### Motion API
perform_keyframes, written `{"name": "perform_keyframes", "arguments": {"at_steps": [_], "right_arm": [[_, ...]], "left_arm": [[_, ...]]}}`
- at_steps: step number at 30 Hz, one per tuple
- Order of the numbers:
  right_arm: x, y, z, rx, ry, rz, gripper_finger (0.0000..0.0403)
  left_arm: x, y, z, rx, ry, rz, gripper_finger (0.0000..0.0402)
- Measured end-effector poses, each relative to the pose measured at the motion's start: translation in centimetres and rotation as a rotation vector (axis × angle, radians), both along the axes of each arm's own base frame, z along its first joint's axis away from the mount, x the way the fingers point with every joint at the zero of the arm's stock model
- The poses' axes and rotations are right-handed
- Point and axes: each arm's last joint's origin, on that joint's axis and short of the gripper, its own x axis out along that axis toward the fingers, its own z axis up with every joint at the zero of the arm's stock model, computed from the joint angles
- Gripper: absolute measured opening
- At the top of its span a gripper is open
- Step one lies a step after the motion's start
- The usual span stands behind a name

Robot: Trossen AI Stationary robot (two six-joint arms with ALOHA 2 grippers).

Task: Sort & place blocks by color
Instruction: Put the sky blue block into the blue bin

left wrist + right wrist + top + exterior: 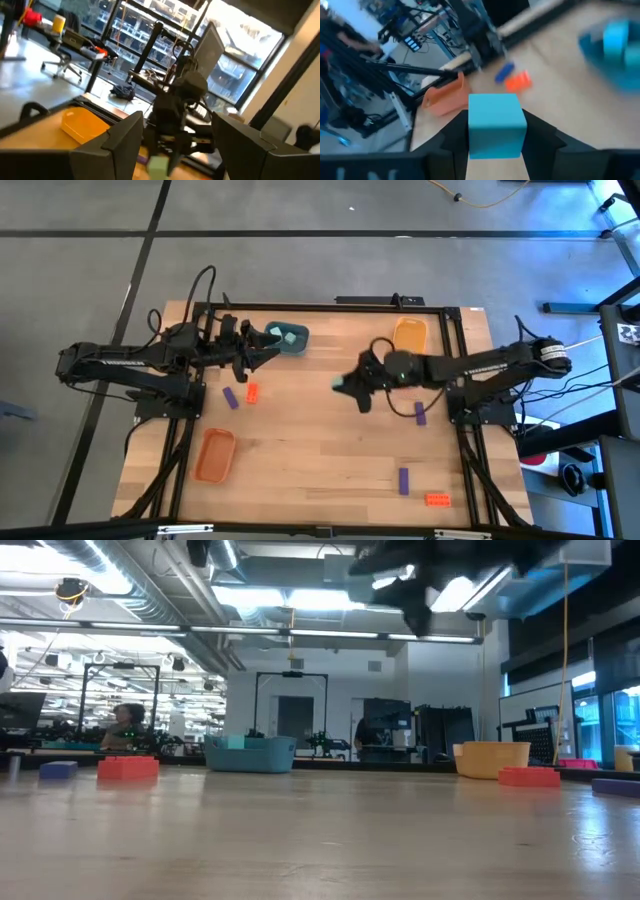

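High view: the right gripper (343, 386) hangs over the middle of the table (320, 460), fingers closed on a teal block (341, 387). In the right wrist view that teal block (496, 125) sits clamped between the two dark fingers (542, 136), raised off the wood.

The left gripper (262, 352) waits near the far left part of the table, just beside the blue tray (287, 338). Its fingers (120, 142) stand spread apart with nothing between them in the left wrist view. Inside the blue tray lies another teal block (291, 336), with a second one (272, 333) at its left end.

A purple block (231, 397) and an orange-red block (252, 391) lie side by side on the table, apart from each other, just in front of the left gripper. A second purple block (420, 413) lies under the right arm. Near the front right edge, a third purple block (403, 480) lies just beside a second orange-red block (437, 499), not touching.

The yellow tray (409, 333) stands at the far right edge, behind the right arm. The orange tray (215, 455) stands at the front left. Both look empty.
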Motion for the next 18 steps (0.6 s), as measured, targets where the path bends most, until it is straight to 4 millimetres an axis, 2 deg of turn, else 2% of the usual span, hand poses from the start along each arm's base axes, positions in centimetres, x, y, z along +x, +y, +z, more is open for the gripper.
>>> {"name": "perform_keyframes", "arguments": {"at_steps": [3,9,13,18], "right_arm": [[1.7,-0.7,2.5,-0.183,-0.038,0.072,0.0137],[4.4,-0.9,6.9,-0.577,0.048,0.16,0.0137],[5.9,-1.0,8.7,-0.67,0.062,0.178,0.0137],[7.0,-1.0,9.5,-0.69,0.045,0.18,0.0137]], "left_arm": [[0.0,0.1,0.0,-0.115,-0.02,-0.008,0.0229],[1.2,0.8,-0.9,-0.48,-0.044,-0.037,0.0229],[2.7,0.8,-2.1,-0.652,0.009,-0.114,0.0229],[4.6,0.5,-3.2,-0.773,0.036,-0.192,0.0229]]}}
